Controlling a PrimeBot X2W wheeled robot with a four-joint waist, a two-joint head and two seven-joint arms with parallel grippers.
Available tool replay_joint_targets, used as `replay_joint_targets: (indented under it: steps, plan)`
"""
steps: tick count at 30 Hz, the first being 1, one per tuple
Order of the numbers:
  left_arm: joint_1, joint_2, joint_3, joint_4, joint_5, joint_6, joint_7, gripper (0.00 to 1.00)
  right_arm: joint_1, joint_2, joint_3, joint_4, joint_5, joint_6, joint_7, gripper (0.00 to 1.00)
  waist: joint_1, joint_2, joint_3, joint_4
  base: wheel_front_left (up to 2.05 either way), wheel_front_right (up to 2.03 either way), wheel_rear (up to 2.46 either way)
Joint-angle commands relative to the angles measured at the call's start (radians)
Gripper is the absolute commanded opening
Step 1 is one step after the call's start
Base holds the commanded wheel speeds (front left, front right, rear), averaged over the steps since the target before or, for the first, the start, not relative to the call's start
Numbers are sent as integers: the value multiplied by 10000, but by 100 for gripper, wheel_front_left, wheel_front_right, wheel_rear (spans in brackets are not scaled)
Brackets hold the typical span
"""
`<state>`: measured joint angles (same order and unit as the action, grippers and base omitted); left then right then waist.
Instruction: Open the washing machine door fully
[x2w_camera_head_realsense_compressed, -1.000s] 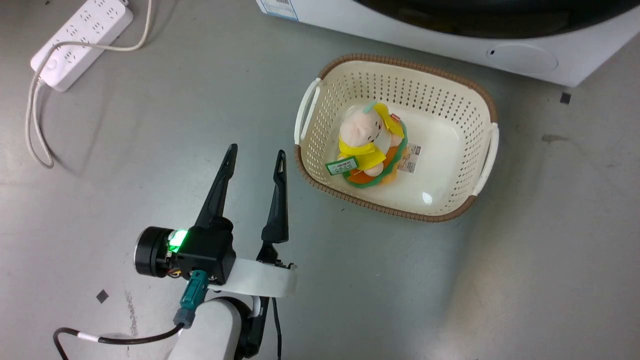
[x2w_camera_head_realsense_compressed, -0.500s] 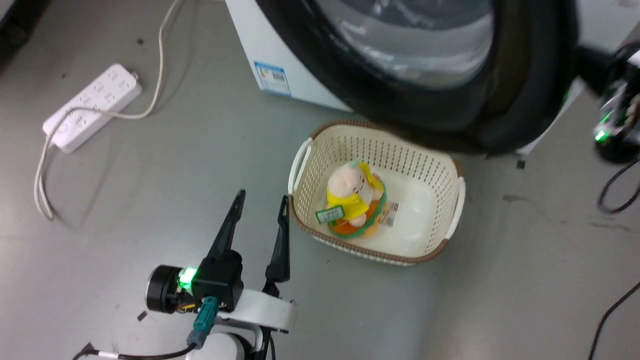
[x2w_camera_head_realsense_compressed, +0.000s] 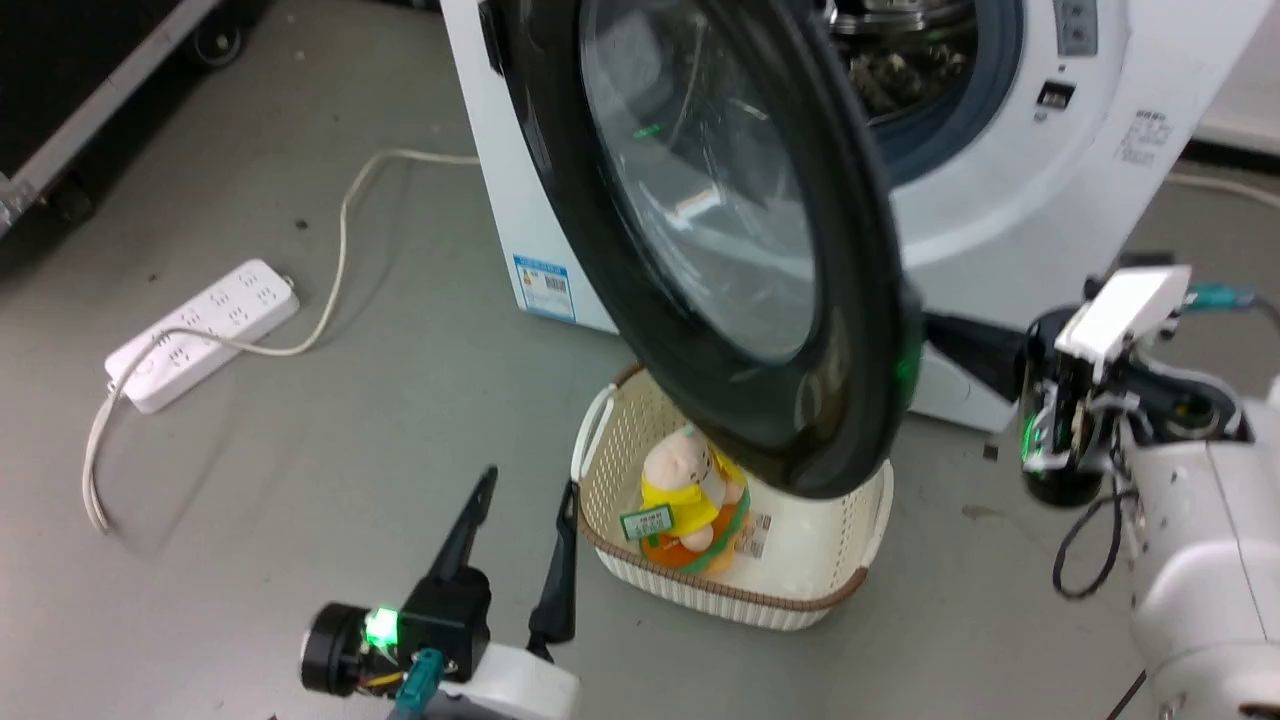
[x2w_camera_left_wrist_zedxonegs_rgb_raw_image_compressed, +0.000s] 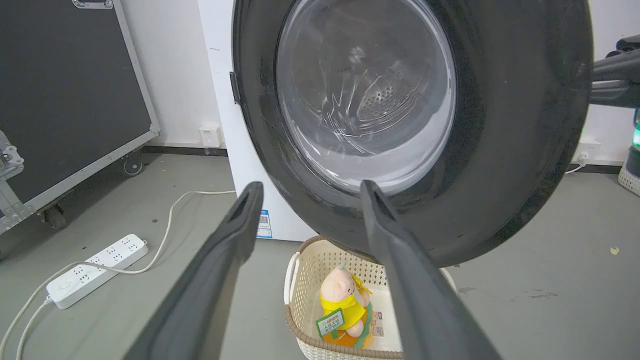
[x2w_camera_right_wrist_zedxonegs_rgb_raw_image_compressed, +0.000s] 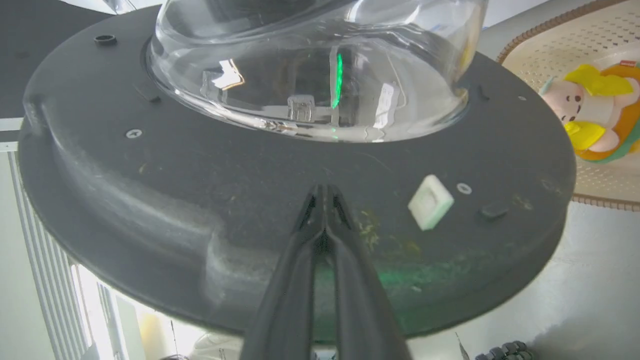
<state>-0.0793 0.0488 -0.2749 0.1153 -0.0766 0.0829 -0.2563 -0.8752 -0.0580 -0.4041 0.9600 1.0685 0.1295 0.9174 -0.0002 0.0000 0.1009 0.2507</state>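
My left gripper (x2w_camera_head_realsense_compressed: 530, 480) hangs wide open, empty, basket (x2w_camera_head_realsense_compressed: 720, 602) just ahead. Above the basket the door (x2w_camera_head_realsense_compressed: 700, 200) stands partly swung out from the machine (x2w_camera_head_realsense_compressed: 1000, 200). My right gripper (x2w_camera_right_wrist_zedxonegs_rgb_raw_image_compressed: 322, 189), fingers pinched together holding nothing, sets its tips against the door's inner face; I judge roughly half the swing remains.

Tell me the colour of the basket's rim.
Brown rim on a cream basket; clearest in the head view.

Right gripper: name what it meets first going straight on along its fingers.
The washing machine door, its black inner rim below the glass bowl. The right gripper seems to touch it; depth unclear.
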Motion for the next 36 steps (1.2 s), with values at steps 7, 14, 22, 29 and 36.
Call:
replay_joint_targets:
  steps: [7, 14, 22, 29, 36]
  plan:
    - [323, 14, -16, 395, 26, -260, -55, 100, 1147, 74, 2553, -184, 2915, 12, 202, 0, 2, 0, -499, 236, 0, 0, 0]
    - [390, 14, 4, 405, 35, -284, -55, 100, 2158, 76, 5899, -1090, 5545, 12, -907, 0, 2, 0, -575, 300, 0, 0, 0]
    - [431, 14, 145, 391, 14, -218, -55, 100, 2389, 77, 7958, -1529, 6955, 12, -2577, 0, 2, 0, -740, 150, 0, 0, 0]
    - [471, 31, 567, 297, 60, -192, -55, 100, 2368, -722, 8062, -2310, 5574, 12, -4895, 100, 2, 0, -1018, -457, 0, 0, 0]
    - [534, 31, 1172, 229, -159, -214, -55, 100, 3223, -2737, 8835, -4540, 1594, 12, -9501, 100, 2, 0, -1251, -1229, 0, 0, 0]
